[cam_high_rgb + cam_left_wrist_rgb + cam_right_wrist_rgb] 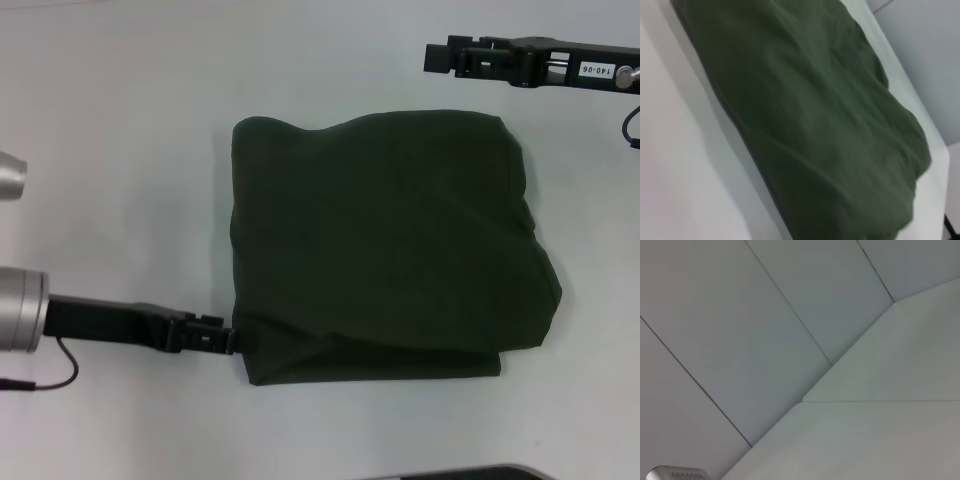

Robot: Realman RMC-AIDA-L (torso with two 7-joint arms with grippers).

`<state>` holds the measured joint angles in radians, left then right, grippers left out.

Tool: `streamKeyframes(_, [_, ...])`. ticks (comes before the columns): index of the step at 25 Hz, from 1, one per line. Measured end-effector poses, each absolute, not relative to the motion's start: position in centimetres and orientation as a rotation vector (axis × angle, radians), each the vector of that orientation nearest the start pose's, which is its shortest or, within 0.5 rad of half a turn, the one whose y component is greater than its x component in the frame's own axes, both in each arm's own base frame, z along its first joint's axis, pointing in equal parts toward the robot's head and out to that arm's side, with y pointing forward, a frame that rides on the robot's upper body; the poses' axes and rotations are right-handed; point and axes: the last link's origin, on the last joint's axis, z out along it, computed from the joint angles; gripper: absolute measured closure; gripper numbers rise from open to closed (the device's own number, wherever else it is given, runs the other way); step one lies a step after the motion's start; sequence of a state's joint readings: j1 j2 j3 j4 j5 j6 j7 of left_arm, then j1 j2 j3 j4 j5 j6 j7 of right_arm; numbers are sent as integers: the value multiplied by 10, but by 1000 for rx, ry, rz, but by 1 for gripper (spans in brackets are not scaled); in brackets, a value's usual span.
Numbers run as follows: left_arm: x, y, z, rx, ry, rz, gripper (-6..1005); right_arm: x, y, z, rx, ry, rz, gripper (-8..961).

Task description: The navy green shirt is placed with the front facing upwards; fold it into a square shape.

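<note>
Head view shows the navy green shirt (385, 245), a dark olive-green cotton garment already folded into a thick, roughly square bundle, lying at the middle of the pale grey-white table (110, 130). The relation that matters is at the bundle's near left corner: the left gripper (222, 339), a slim black tool on a silver forearm, reaches in level from the left and its tip meets the cloth edge right there, so the shirt lies straight ahead of its fingers, toward the robot's right. Whether those fingers are pinching the hem, merely touching it, or spread apart I cannot tell, since the tip merges with the dark fabric. The right gripper (455, 58) hangs well apart from the shirt, beyond its far right corner, pointing left; its fingers look drawn close together with nothing between them. The left arm is plainly the nearer one for any last tidy of that corner. The bundle is slightly wider than deep, its right side bulging outward and a lower layer showing along the near edge. Left wrist view gives rumpled green cloth (805, 120) with pale table on both sides; right wrist view shows bare table and wall panels. The chest lettering and collar label are hidden inside the fold.
</note>
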<state>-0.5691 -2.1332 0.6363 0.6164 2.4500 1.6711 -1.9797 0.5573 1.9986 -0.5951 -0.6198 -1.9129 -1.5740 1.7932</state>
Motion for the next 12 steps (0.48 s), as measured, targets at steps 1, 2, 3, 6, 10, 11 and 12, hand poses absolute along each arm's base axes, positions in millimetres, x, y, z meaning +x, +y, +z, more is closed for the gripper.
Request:
streamKeyframes(1, [-278,283,-46,-2805,-1631,-291,81,264,352,45,-2493,1151,931,59])
streamKeyframes(2, [-277,285,-47,-2802,-1624,-287,81,264,352,45,-2493,1150,931,59])
streamKeyframes(3, [-276,287,-47,-2801,-1619,-285,81,264,352,45,-2493,1150,931,59])
streamKeyframes(6, [-274,290,-48,-2801,-1606,-283,82,264,352,45,-2493,1150,931,59])
streamKeyframes(10, [-273,293,-48,-2797,-1595,-282,82,265,352,45,-2488,1153,933,58])
streamKeyframes(11, [-273,293,-48,-2795,-1593,-281,82,265,352,45,-2486,1153,934,58])
streamKeyframes(12, [-273,294,-49,-2796,-1591,-282,83,265,352,45,-2485,1153,935,58])
